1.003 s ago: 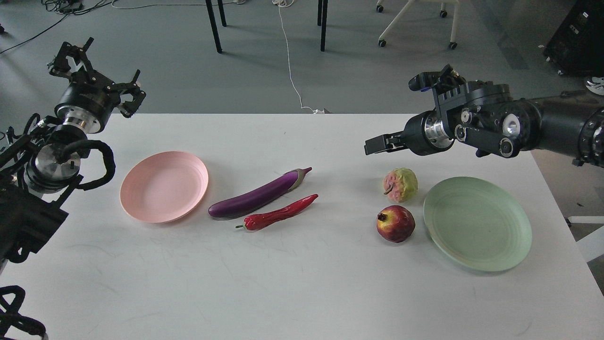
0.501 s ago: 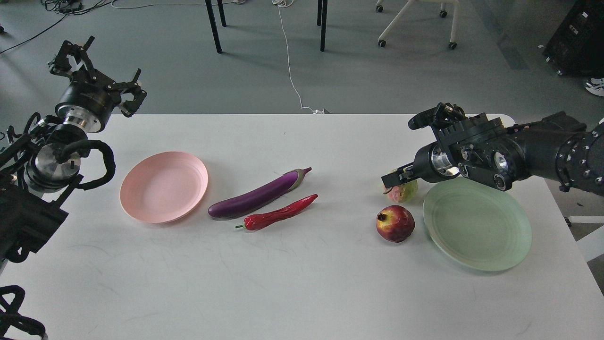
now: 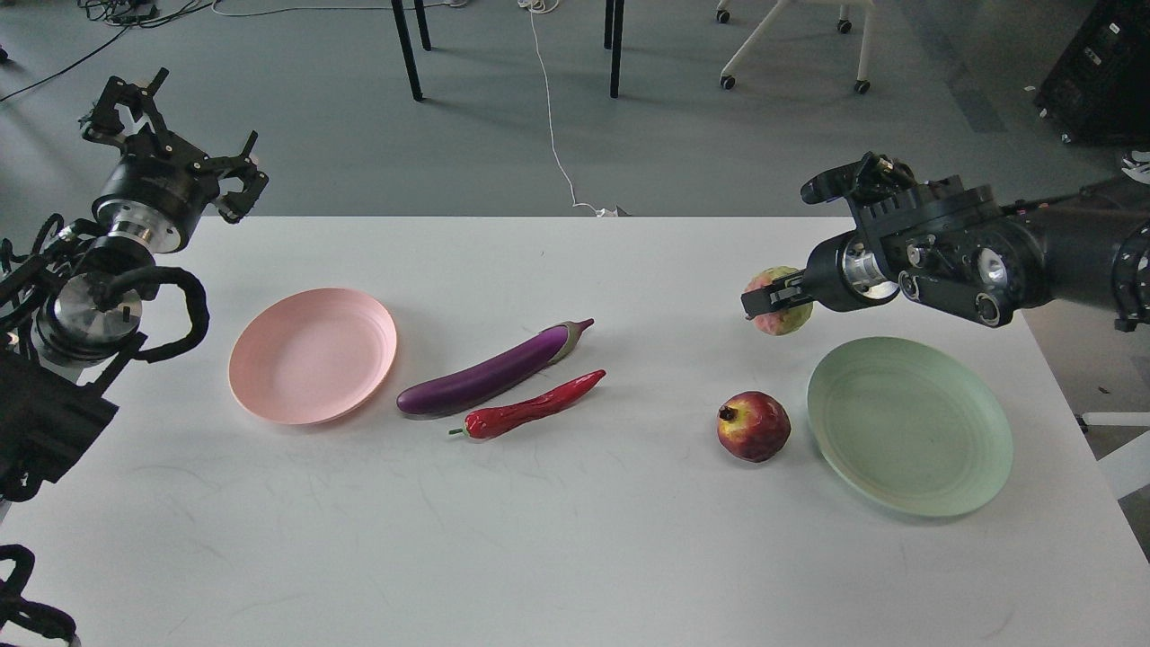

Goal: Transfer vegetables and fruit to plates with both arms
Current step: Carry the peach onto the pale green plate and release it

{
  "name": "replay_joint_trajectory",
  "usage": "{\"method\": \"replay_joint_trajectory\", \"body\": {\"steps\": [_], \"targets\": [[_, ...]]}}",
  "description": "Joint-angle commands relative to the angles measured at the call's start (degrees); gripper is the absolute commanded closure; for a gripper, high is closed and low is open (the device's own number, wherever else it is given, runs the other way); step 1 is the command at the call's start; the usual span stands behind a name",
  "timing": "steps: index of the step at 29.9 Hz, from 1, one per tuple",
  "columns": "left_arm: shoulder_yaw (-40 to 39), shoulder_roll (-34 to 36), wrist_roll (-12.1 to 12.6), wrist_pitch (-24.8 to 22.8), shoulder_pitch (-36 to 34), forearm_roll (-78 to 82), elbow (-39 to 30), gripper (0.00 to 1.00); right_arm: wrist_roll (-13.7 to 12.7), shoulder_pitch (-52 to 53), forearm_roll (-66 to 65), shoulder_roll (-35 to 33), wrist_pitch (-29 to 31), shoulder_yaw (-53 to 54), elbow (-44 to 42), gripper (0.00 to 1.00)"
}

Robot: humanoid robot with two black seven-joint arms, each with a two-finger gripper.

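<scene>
White matte table (image 3: 575, 539); right claw (image 3: 773, 301) grips bumpy fruit (image 3: 783, 316).

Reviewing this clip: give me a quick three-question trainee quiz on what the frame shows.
1. True or false: the pink plate already holds a vegetable.
2. What is the right gripper shut on? A) pomegranate B) custard apple C) chili pepper
3. Fill in: the eggplant and chili pepper lie on the ____.

Key:
1. False; it is bare.
2. B; the custard apple is in its fingers, while the pomegranate sits beside the green plate.
3. Table.
</scene>
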Motion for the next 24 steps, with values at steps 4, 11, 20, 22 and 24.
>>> {"method": "replay_joint_trajectory", "body": {"steps": [4, 11, 20, 22, 24], "targets": [[0.2, 0.5, 0.1, 0.0, 0.0, -0.1, -0.1, 0.02, -0.1, 0.0, -8.6, -12.4, -1.2, 0.4, 6.7, 0.52], [0.4, 0.3, 0.1, 0.4, 0.1, -0.1, -0.1, 0.02, 0.0, -6.1, -11.1, -17.1, -5.7, 0.4, 7.7, 0.44], [0.5, 0.7, 0.3, -0.2, 0.2, 0.0, -0.2, 0.02, 0.0, -10.6, -11.2, -16.8, -9.5, 1.1, 7.4, 0.05], [0.6, 0.7, 0.3, -0.2, 0.2, 0.0, -0.5, 0.02, -0.1, -10.1, -11.3, -17.0, -9.5, 2.2, 7.6, 0.04], [0.6, 0.7, 0.3, -0.2, 0.2, 0.0, -0.6, 0.02, -0.1, -9.4, -11.5, -17.1, -9.5, 2.1, 7.8, 0.04]]}}
